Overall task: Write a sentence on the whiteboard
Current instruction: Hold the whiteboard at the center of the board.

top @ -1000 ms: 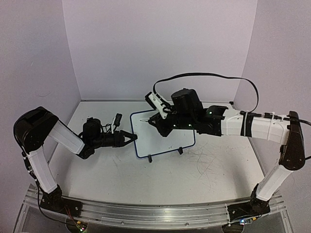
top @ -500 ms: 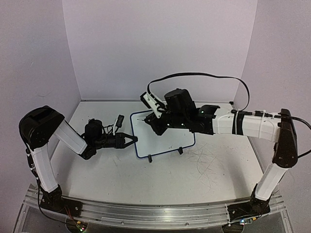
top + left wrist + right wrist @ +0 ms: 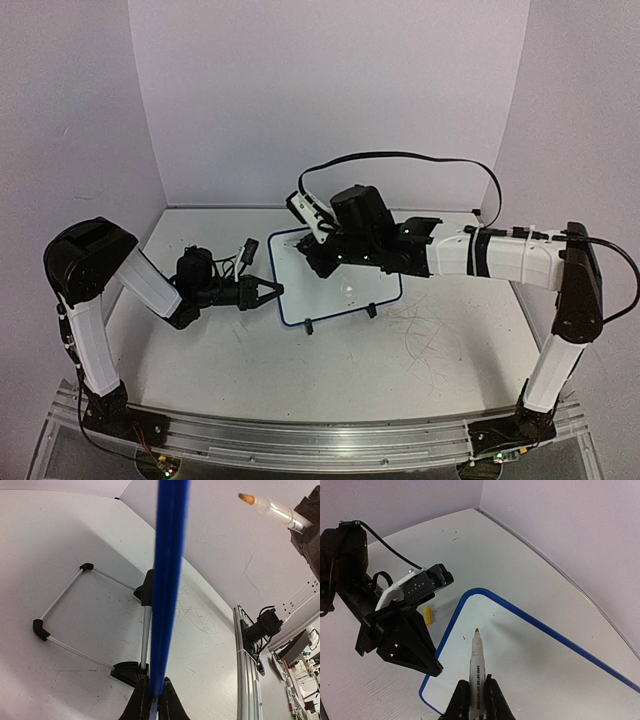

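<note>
The whiteboard (image 3: pixel 352 290), white with a thin blue frame and black feet, stands mid-table. No sentence lettering shows on it. My left gripper (image 3: pixel 279 291) is shut on its left frame edge; in the left wrist view the blue frame (image 3: pixel 167 580) runs up from between my jaws (image 3: pixel 156 701). My right gripper (image 3: pixel 313 251) is shut on a white marker (image 3: pixel 477 665). Its orange tip points at the board's (image 3: pixel 540 655) upper left area. I cannot tell whether the tip touches. The marker (image 3: pixel 272 511) also shows in the left wrist view.
A small yellow piece (image 3: pixel 427 615) lies on the table just left of the board. Thin grey scribble scratches (image 3: pixel 425 335) mark the tabletop right of the board. The board's wire stand and black feet (image 3: pixel 129 672) sit behind it. Purple walls close the back and sides.
My right arm has moved a short way left with the marker, within the board's upper left area. My left gripper has stayed clamped on the board's edge.
</note>
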`<state>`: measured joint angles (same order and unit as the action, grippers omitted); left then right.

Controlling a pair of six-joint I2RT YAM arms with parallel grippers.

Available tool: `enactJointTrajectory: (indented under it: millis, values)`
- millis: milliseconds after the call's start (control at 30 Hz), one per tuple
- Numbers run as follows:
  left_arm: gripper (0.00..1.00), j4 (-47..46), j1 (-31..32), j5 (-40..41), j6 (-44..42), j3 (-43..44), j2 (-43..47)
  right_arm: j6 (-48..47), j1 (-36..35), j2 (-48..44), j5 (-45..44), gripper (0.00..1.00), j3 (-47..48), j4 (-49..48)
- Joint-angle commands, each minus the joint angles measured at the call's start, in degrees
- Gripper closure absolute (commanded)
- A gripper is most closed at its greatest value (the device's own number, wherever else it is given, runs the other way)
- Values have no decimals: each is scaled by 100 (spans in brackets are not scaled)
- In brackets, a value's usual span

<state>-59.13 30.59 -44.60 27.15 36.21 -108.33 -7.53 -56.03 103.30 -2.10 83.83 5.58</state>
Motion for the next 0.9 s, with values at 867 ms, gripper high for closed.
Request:
enactJointTrajectory:
  millis: [867]
  values:
    - [100,-75,-5,29,-137,66,27,-117,-83,258,-493,100,246,-482]
